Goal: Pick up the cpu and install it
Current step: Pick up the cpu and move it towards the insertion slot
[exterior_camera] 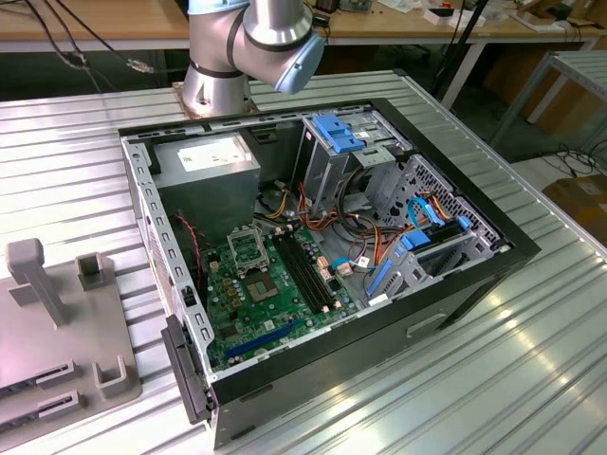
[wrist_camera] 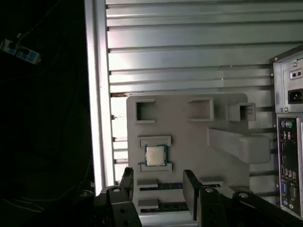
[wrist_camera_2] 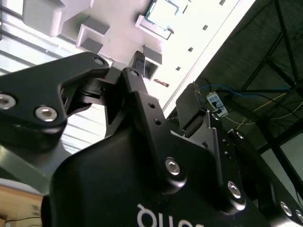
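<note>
A: Hovering over the cpu point(wrist_camera: 155, 155) with the gripper point(wrist_camera: 158, 187) part open, clutching nothing!
B: Seated flat in a square pocket on the grey fixture point(wrist_camera: 184, 137), clear of both fingers point(wrist_camera: 190, 189).
A: And that grey fixture? At eight o'clock from the open computer case point(exterior_camera: 313, 374) in the exterior view, down on the ribbed table point(exterior_camera: 531, 379).

Ext. view bright w/ glare on ribbed table point(exterior_camera: 531, 379); wrist views dimmer, heavy shadow.
</note>
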{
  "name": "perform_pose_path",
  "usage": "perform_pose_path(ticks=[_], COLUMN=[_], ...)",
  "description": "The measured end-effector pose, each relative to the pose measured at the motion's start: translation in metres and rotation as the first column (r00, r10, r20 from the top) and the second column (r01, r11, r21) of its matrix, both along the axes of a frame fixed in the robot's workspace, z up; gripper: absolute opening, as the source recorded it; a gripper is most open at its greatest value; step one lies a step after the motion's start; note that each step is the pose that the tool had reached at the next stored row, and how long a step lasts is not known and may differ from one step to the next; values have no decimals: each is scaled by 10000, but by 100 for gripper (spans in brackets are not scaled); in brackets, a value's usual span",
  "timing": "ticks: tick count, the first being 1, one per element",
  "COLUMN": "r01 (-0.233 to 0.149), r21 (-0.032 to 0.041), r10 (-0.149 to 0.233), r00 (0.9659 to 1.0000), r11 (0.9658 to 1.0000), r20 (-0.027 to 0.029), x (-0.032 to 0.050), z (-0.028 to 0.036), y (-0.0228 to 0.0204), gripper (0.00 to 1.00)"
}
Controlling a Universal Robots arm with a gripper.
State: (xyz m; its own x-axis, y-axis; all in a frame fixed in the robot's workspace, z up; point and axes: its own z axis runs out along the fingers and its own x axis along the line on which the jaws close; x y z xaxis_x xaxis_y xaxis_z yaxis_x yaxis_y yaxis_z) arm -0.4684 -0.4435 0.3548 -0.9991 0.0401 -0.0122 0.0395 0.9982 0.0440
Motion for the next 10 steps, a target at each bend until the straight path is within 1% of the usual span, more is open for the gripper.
perform_pose_path(ticks=[1,4,5,6,7,8,9,10], r01=[-207,-413,-437,-442,-441,-443,-439,-439], r21=[0,10,31,47,51,54,20,3], r10=[207,413,437,442,442,444,440,439], r00=[9998,9991,9990,9990,9989,9987,9988,9988], r11=[9998,9991,9990,9990,9990,9990,9990,9990], r20=[1,-1,-12,-26,-171,-230,-233,-232], x=[1,1,1,1,5,22,20,21], z=[-29,-87,-174,-229,-420,-587,-642,-654], y=[-1,-1,-3,-3,-4,-10,-21,-22], gripper=[54,54,54,54,54,54,54,54])
